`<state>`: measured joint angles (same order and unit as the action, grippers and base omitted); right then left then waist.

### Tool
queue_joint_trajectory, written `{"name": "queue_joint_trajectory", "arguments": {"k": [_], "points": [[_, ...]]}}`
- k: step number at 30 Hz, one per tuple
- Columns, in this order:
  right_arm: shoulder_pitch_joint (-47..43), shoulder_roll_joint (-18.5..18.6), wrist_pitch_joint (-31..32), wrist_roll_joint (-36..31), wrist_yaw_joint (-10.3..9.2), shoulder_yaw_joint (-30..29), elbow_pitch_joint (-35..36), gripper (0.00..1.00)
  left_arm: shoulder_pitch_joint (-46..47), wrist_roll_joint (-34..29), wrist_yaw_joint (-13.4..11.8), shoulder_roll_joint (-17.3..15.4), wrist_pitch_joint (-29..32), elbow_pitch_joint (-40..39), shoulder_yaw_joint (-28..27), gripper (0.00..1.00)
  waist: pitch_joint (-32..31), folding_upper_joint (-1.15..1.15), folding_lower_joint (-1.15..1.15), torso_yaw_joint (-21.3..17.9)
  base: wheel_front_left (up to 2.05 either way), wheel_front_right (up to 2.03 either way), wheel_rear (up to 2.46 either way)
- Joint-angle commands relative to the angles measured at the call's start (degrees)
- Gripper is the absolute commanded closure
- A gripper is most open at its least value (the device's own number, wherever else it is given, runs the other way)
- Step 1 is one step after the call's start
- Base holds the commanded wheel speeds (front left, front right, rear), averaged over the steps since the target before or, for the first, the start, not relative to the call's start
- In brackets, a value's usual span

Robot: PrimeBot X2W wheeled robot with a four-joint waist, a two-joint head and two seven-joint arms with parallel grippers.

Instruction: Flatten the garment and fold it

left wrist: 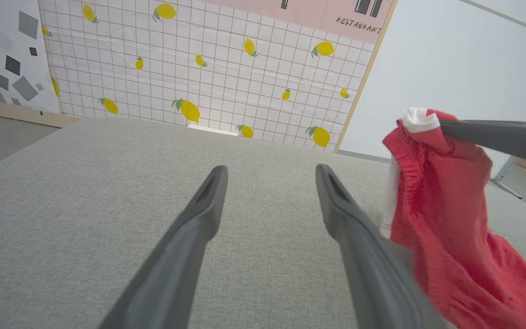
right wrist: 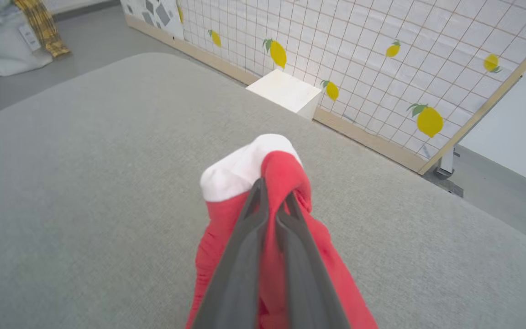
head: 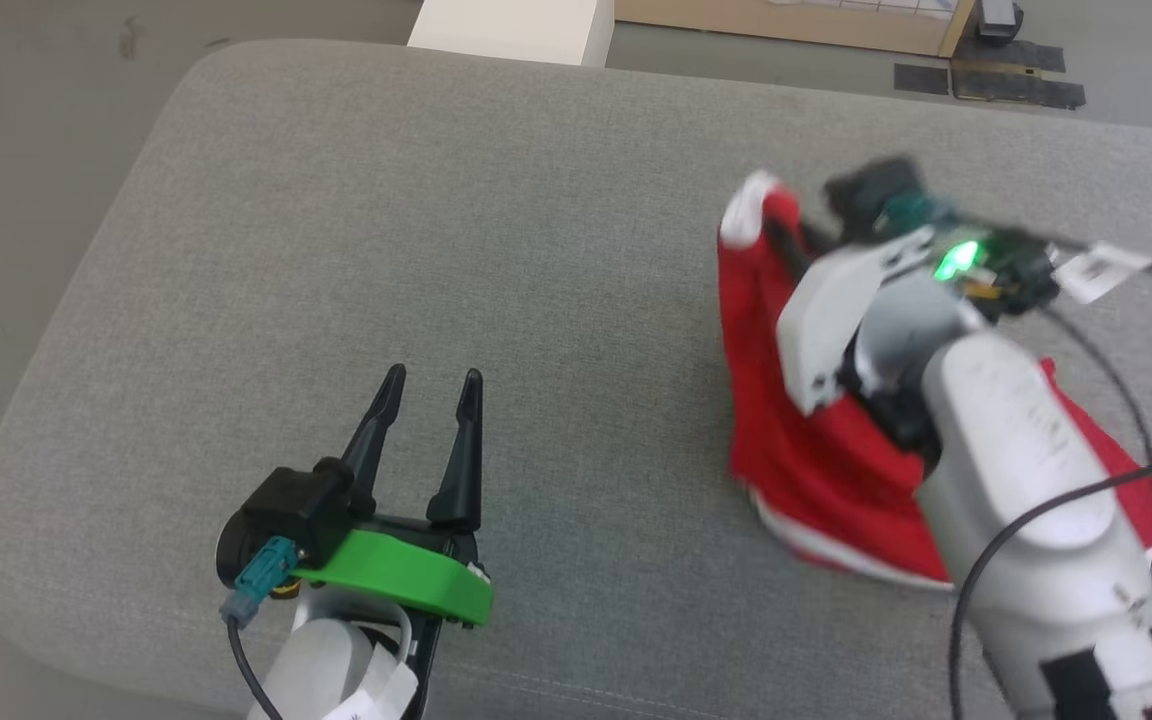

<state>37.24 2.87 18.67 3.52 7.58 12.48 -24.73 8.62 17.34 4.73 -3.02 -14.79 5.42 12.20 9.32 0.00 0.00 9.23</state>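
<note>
Your right gripper (right wrist: 273,191) is clenched on the garment (right wrist: 244,169). Its two dark fingers are pinched together on a bunched fold of red fabric, just below a white-trimmed corner that pokes out past the fingertips. In the left wrist view you see that pinched end held up off the grey cushion (head: 436,200), while the rest of the red cloth drapes down from it and spreads onto the cushion.

In the head view the garment sits on the right part of the cushion, partly under your right forearm, with a white hem edge along its near side.

Your left gripper (head: 431,378) is released, its fingers spread and holding nothing. It sits over the near left of the cushion, well apart from the garment. A lemon-patterned panel (left wrist: 222,59) and a white box (right wrist: 286,91) stand beyond the cushion's far edge.
</note>
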Motion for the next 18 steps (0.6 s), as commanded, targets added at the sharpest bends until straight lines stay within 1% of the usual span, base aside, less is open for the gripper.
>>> {"name": "queue_joint_trajectory", "arguments": {"k": [1,5,9,10,11,12,15,18], "points": [[2.53,0.02,-1.96,1.22,-0.09,-1.45,-0.61,1.0,1.18,0.71,-0.05,0.14,-0.21,0.14,0.28,0.0,0.1,0.0,0.0,0.23,0.0,0.0,0.0],[8.17,0.02,-6.94,2.22,-0.09,-6.26,-5.04,1.0,1.8,0.96,0.13,0.14,-0.21,0.31,1.28,0.0,0.67,0.0,0.0,1.17,0.0,0.0,0.0],[12.16,0.01,-9.91,1.44,-0.09,-11.19,-12.93,1.0,2.21,1.33,0.14,0.14,-0.21,0.56,2.22,0.0,1.4,0.0,0.0,2.18,0.0,0.0,0.0],[12.85,0.01,-10.37,1.03,-0.09,-11.88,-15.38,0.97,2.28,1.42,0.11,0.14,-0.21,0.64,2.42,0.0,1.57,0.0,0.0,2.37,0.0,0.0,0.0],[13.26,0.01,-10.59,0.24,-0.09,-11.95,-17.29,0.44,2.35,1.48,0.09,0.14,-0.21,0.73,2.59,0.0,1.7,0.0,0.0,2.53,0.0,0.0,0.0],[13.51,0.01,-10.75,0.46,-0.09,-12.43,-19.62,0.0,2.42,1.52,0.08,0.14,-0.21,0.84,2.76,0.0,1.77,0.0,0.0,2.68,0.0,0.0,0.0],[13.44,0.01,-12.39,1.15,-0.09,-13.17,-23.94,0.0,2.43,1.57,-0.13,0.14,-0.21,0.99,2.75,0.0,1.82,0.0,0.0,2.43,0.0,0.0,0.0],[11.9,0.01,-16.27,3.75,-0.09,-14.0,-26.22,0.0,2.11,1.24,-0.12,0.14,-0.21,1.38,2.49,0.0,1.15,0.0,0.0,1.54,0.0,0.0,0.0]]}}
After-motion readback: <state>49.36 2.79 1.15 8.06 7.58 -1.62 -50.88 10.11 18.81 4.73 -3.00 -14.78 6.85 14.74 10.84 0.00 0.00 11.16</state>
